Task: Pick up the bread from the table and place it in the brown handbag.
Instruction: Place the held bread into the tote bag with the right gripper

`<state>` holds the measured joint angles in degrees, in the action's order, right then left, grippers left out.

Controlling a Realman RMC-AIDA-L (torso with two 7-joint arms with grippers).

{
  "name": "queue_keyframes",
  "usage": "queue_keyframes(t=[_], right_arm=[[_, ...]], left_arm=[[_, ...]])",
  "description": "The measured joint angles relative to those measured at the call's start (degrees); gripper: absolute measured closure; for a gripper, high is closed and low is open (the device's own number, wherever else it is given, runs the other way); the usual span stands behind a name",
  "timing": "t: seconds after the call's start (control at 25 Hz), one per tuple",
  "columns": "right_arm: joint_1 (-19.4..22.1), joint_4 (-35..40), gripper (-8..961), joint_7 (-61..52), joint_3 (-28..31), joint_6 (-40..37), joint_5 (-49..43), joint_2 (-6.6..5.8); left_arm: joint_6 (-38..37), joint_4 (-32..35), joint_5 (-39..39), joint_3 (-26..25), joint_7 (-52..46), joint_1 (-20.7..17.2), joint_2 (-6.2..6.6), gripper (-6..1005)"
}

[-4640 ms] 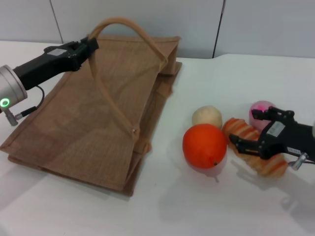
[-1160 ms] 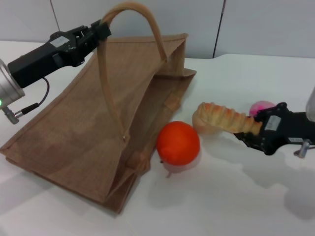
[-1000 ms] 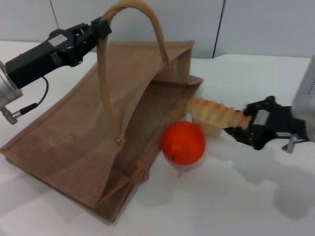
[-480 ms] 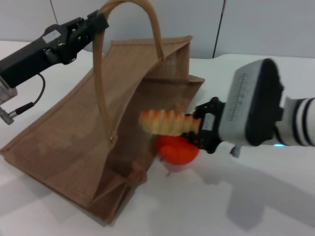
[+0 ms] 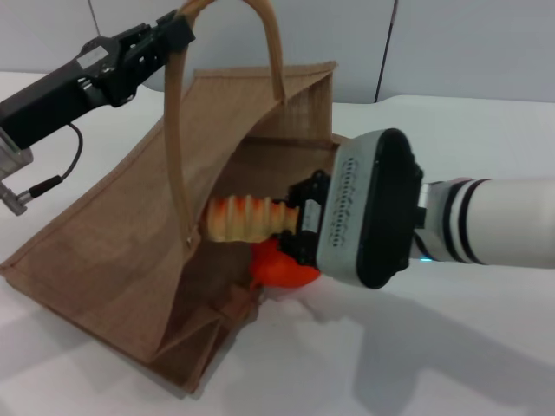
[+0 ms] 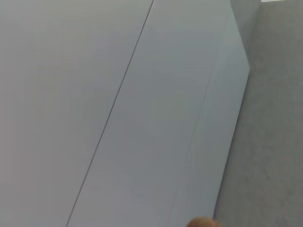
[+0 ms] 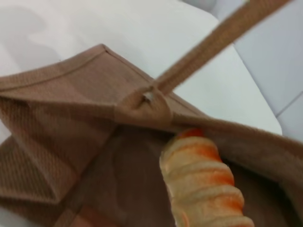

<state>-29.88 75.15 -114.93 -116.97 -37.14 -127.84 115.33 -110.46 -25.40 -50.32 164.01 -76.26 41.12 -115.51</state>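
Observation:
The brown handbag (image 5: 130, 243) lies on the white table (image 5: 486, 139) with its mouth held open. My left gripper (image 5: 169, 35) is shut on the bag's upper handle (image 5: 269, 43) and holds it up. My right gripper (image 5: 299, 225) is shut on the bread (image 5: 243, 218), a ridged orange and cream loaf. The loaf's free end is inside the bag's mouth, above the lower side. The right wrist view shows the bread (image 7: 203, 184) just inside the bag's rim (image 7: 142, 111).
The round orange fruit (image 5: 279, 267) lies on the table against the bag's mouth, under my right gripper and partly hidden by it. My right arm's large body (image 5: 373, 208) covers the table to the right of the bag. A grey wall stands behind the table.
My right gripper has carried the bread left, over the orange fruit and into the bag's mouth. My left gripper has kept the handle raised.

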Motion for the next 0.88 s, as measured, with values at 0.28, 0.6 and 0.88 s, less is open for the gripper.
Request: queue_keyframes(t=[0.28, 0.6, 0.88], right_arm=[[-1.9, -1.2, 640, 0.0, -4.9, 7.2, -0.1, 0.12], [-4.2, -4.6, 648, 0.0, -12.7, 19.6, 0.4, 0.29], [-7.3, -12.5, 654, -0.1, -16.9, 27.5, 0.7, 0.61]], left_arm=[[-0.2, 0.1, 0.0, 0.0, -0.3, 0.4, 0.02, 877], [-0.2, 0.2, 0.5, 0.0, -1.0, 1.2, 0.02, 877], [-0.4, 0.4, 0.6, 0.0, -2.2, 1.8, 0.02, 877]])
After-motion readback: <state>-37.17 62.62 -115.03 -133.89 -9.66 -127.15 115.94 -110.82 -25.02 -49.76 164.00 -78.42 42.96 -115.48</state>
